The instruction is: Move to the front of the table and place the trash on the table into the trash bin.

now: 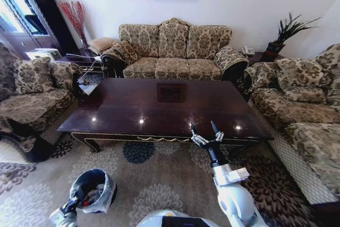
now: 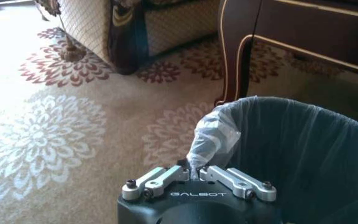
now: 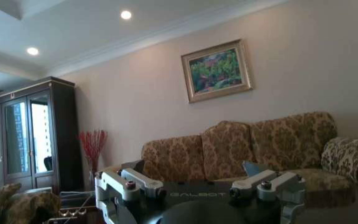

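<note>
One trash bin point(image 1: 93, 189) stands on the patterned carpet point(image 1: 154, 179) in front of the table's point(image 1: 164, 107) left front corner, low on the robot's left. It is round, lined with a pale, see-through bag point(image 2: 303, 149), and the head view shows some litter point(image 1: 95, 195) lying inside, with a bit of red among it; the pieces are too small to count. The left gripper point(image 2: 197, 179) is at the bin's near rim, its fingers point(image 2: 160, 179) pressed together on a fold of the bag's pale plastic edge point(image 2: 213, 135), which stands up between them. The right gripper point(image 1: 206, 130) is held up over the front edge of the table, right of centre, with its two fingers point(image 3: 132, 179) spread wide apart and nothing between them. The glossy dark surface carries no visible trash, just ceiling-light reflections. Around the table there are three floral sofas: one at the back point(image 1: 172, 51), one on the left point(image 1: 32, 97) and one on the right point(image 1: 303, 110). One framed painting point(image 3: 216, 71) hangs on the wall above the back sofa.
</note>
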Controlling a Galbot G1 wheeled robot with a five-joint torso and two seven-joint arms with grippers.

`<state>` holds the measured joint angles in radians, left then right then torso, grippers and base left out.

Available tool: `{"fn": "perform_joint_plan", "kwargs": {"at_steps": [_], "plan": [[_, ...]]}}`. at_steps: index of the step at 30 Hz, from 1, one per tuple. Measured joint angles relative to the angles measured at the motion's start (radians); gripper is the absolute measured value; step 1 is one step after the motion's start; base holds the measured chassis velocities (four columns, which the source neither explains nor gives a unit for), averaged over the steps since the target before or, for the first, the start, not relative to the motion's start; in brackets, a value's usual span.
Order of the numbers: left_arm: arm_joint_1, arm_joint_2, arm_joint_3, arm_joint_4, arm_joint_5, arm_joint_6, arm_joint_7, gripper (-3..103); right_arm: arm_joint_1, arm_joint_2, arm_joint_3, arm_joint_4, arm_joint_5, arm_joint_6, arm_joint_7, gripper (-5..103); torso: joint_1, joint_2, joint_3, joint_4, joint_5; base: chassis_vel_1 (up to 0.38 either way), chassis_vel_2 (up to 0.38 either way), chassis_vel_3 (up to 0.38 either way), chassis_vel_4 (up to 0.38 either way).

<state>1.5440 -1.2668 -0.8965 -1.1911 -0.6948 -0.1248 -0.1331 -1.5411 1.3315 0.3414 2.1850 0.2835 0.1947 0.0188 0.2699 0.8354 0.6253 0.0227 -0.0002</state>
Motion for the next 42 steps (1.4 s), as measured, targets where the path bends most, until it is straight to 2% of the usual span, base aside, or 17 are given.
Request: {"fn": "perform_joint_plan", "kwargs": {"at_steps": [3, 10, 11, 14, 18, 24, 26, 28, 30, 32, 34, 36, 37, 39, 40, 42], "plan": [[-0.034, 0.014, 0.003, 0.059, -0.001, -0.027, 0.002, 3, -0.014, 0.001, 0.011, -0.030, 0.003, 0.029, -0.004, 100, -0.008, -0.019, -0.010, 0.0000, 0.0001, 0.000, 0.000, 0.000, 0.000], [-0.092, 0.039, 0.009, 0.170, -0.025, -0.030, 0.002, 3, -0.036, -0.012, 0.025, -0.053, 0.011, 0.053, -0.002, 100, -0.021, -0.047, -0.026, -0.0002, 0.0000, 0.000, 0.000, 0.000, 0.000], [-0.105, 0.045, 0.015, 0.198, -0.048, -0.027, 0.007, 3, -0.036, -0.011, 0.025, -0.054, 0.011, 0.053, -0.001, 100, -0.024, -0.055, -0.031, -0.0002, -0.0003, 0.000, 0.000, 0.000, 0.000], [-0.120, 0.050, 0.019, 0.220, -0.063, -0.027, 0.025, 3, -0.035, -0.009, 0.024, -0.055, 0.010, 0.053, -0.001, 100, -0.029, -0.067, -0.037, 0.0004, 0.0002, 0.000, 0.000, 0.000, 0.000], [-0.141, 0.055, 0.035, 0.243, -0.070, -0.028, 0.033, 3, -0.037, -0.002, 0.022, -0.061, 0.003, 0.055, -0.004, 100, -0.037, -0.086, -0.049, -0.0005, 0.0005, 0.000, 0.000, 0.000, 0.000], [-0.149, 0.050, 0.043, 0.245, -0.068, -0.022, 0.027, 3, -0.051, -0.007, 0.027, -0.059, 0.001, 0.057, -0.005, 100, -0.045, -0.106, -0.061, 0.0000, 0.0000, 0.000, 0.000, 0.000, 0.000], [-0.147, 0.048, 0.043, 0.234, -0.062, -0.017, 0.023, -1, -0.052, -0.010, 0.032, -0.056, 0.002, 0.057, -0.005, 100, -0.046, -0.109, -0.063, -0.0002, 0.0000, 0.000, 0.000, 0.000, 0.000], [-0.142, 0.047, 0.040, 0.224, -0.060, -0.014, 0.019, 3, -0.051, -0.013, 0.035, -0.053, 0.005, 0.057, -0.005, 100, -0.046, -0.109, -0.063, -0.0003, 0.0003, 0.000, 0.000, 0.000, 0.000], [-0.129, 0.045, 0.028, 0.205, -0.057, -0.007, 0.010, 14, -0.050, -0.016, 0.038, -0.049, 0.009, 0.056, -0.005, 100, -0.046, -0.110, -0.063, 0.0001, 0.0015, 0.000, 0.000, 0.000, 0.000], [-0.109, 0.041, 0.015, 0.179, -0.050, 0.008, 0.007, 24, -0.046, -0.018, 0.039, -0.046, 0.012, 0.054, -0.005, 100, -0.046, -0.109, -0.063, 0.0000, 0.0000, 0.000, 0.000, 0.000, 0.000], [-0.104, 0.040, 0.012, 0.176, -0.044, 0.009, 0.009, 24, -0.045, -0.018, 0.039, -0.046, 0.013, 0.053, -0.005, 100, -0.046, -0.109, -0.063, -0.0001, 0.0001, 0.000, 0.000, 0.000, 0.000], [-0.092, 0.038, 0.003, 0.173, -0.026, 0.008, 0.012, 36, -0.044, -0.018, 0.040, -0.046, 0.017, 0.053, -0.004, 100, -0.046, -0.108, -0.063, 0.0000, 0.0005, 0.000, 0.000, 0.000, 0.000], [-0.092, 0.038, 0.003, 0.173, -0.026, 0.008, 0.012, 36, -0.044, -0.018, 0.040, -0.046, 0.017, 0.053, -0.004, 100, -0.046, -0.108, -0.063, 0.0000, 0.0005, 0.000, 0.000, 0.000, 0.000], [-0.069, 0.034, -0.012, 0.149, -0.014, 0.016, 0.007, 46, -0.042, -0.021, 0.040, -0.041, 0.025, 0.048, -0.004, 100, -0.045, -0.106, -0.062, -0.0003, 0.0000, 0.000, 0.000, 0.000, 0.000], [-0.069, 0.034, -0.012, 0.149, -0.014, 0.016, 0.007, 46, -0.042, -0.021, 0.040, -0.041, 0.025, 0.048, -0.004, 100, -0.045, -0.106, -0.062, -0.0003, 0.0000, 0.000, 0.000, 0.000, 0.000], [-0.029, 0.028, -0.036, 0.102, -0.007, 0.028, 0.003, 57, -0.031, -0.026, 0.041, -0.033, 0.034, 0.039, -0.004, 100, -0.044, -0.105, -0.061, -0.0005, -0.0002, 0.000, 0.000, 0.000, 0.000]]}}
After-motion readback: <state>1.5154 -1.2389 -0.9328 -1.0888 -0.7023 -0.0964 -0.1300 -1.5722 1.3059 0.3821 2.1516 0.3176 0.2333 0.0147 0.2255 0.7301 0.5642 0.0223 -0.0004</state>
